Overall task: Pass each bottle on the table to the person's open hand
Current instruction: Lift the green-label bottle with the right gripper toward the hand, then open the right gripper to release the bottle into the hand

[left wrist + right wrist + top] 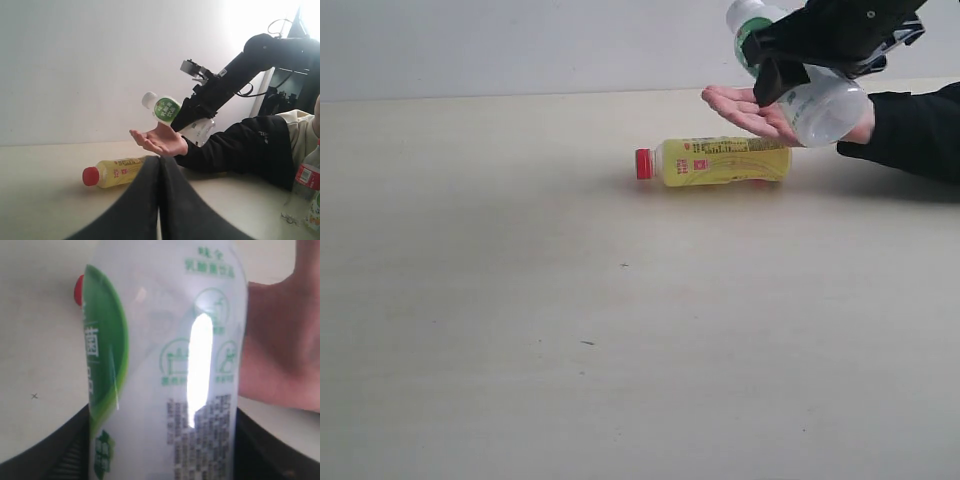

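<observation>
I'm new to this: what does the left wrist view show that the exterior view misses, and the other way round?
Left wrist view only: the left gripper, shut and empty, the right arm along its length, and a red-labelled bottle past the person's sleeve. Exterior view only: the wide front of the table with small dark specks. Both: the yellow bottle lying on its side, the open hand, and the right gripper holding the white-capped bottle over it.

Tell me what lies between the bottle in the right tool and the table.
The person's open hand, palm up under the white-capped bottle; the left wrist view shows it.
</observation>
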Controlling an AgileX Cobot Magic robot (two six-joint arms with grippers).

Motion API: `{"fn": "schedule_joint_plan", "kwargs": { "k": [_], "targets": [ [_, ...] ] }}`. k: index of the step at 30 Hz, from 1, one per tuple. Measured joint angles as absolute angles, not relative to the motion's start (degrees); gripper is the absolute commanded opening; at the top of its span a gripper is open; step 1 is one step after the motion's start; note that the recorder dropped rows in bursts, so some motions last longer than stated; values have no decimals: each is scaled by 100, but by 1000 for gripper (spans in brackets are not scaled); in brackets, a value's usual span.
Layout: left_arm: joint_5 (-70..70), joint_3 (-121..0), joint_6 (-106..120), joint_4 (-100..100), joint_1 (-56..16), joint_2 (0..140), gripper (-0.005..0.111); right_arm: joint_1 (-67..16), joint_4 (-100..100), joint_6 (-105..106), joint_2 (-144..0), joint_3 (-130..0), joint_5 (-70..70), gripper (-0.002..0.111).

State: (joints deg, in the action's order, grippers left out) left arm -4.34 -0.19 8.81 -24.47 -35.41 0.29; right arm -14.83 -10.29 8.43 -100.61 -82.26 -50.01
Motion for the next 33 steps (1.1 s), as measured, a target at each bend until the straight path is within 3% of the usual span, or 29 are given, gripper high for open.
{"fn": "schedule_joint_plan", "kwargs": {
  "k": [17,19,21,22,25,33],
  "targets": [
    [-434,-19,881,-2447,-3541,29,0,-1402,-712,505,-10643,-7848,-4150,0],
    [-434,-19,881,-2447,-3541,29,0,-1402,-701,479,-10646,-7848,-4101,9],
    [-434,-19,881,-2447,-3541,29,0,-1402,-692,468,-10646,-7848,-4100,30],
    [-434,-19,881,-2447,-3541,29,0,-1402,-692,468,-10646,-7848,-4100,50],
    [-434,-19,881,-2447,-3541,29,0,-1402,-678,468,-10646,-7848,-4091,71],
    [-434,-19,881,-2447,-3541,29,0,-1402,-628,457,-10646,-7848,-3979,88]
  ]
}}
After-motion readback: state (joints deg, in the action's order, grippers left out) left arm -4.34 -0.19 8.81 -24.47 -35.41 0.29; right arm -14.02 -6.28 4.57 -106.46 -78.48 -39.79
